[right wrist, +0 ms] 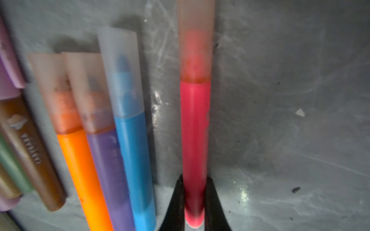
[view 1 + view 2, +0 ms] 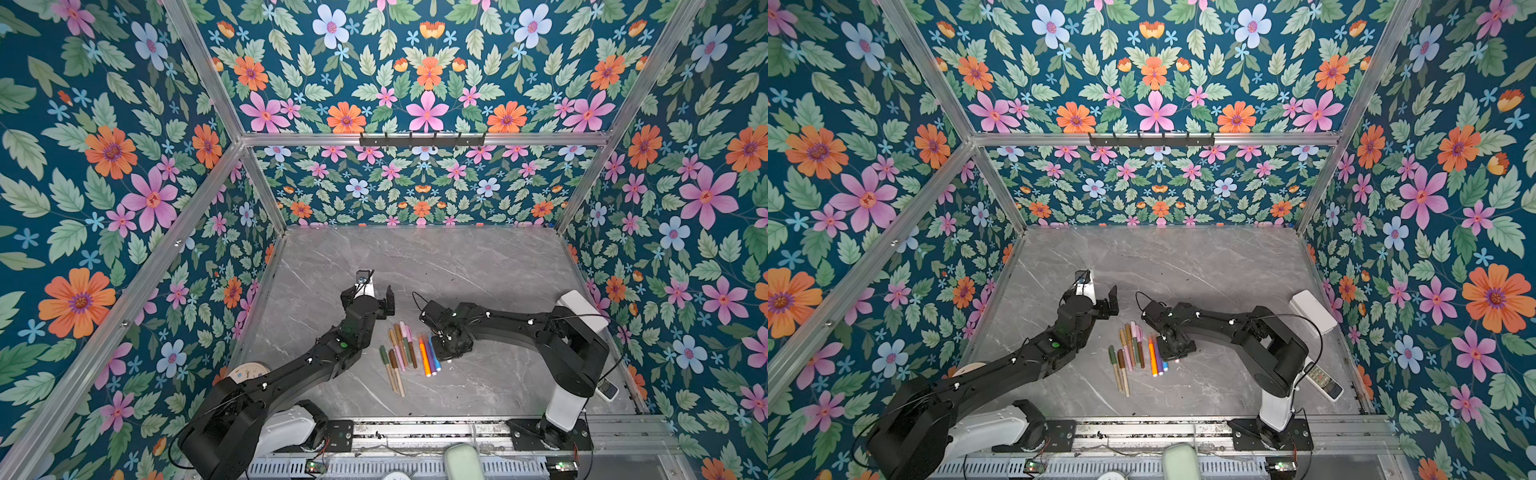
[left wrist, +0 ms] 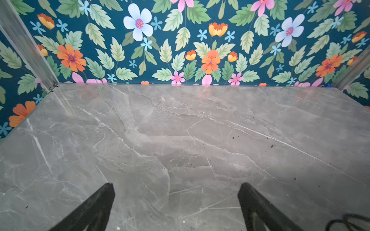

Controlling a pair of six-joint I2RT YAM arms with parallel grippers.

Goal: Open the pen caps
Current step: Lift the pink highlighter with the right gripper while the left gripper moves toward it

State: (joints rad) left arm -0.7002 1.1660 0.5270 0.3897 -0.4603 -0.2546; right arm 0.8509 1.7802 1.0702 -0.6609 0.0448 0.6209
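Pens (image 2: pixel 405 353) lie in row at middle of bench (image 3: pixel 200 130), caps on every one I can see. My right hand (image 1: pixel 194 180) is clamped on red pen (image 1: pixel 195 130) at 3 o'clock edge of row. Jaws pinch barrel near tail end, so translucent cap (image 1: pixel 196 50) sticks out free for pulling. Red pen sits apart from blue pen (image 1: pixel 134 160), giving jaws room. Left hand (image 3: pixel 176 185) gapes wide, empty, over bare bench at 11 o'clock of pens. I judge it waits to take cap.
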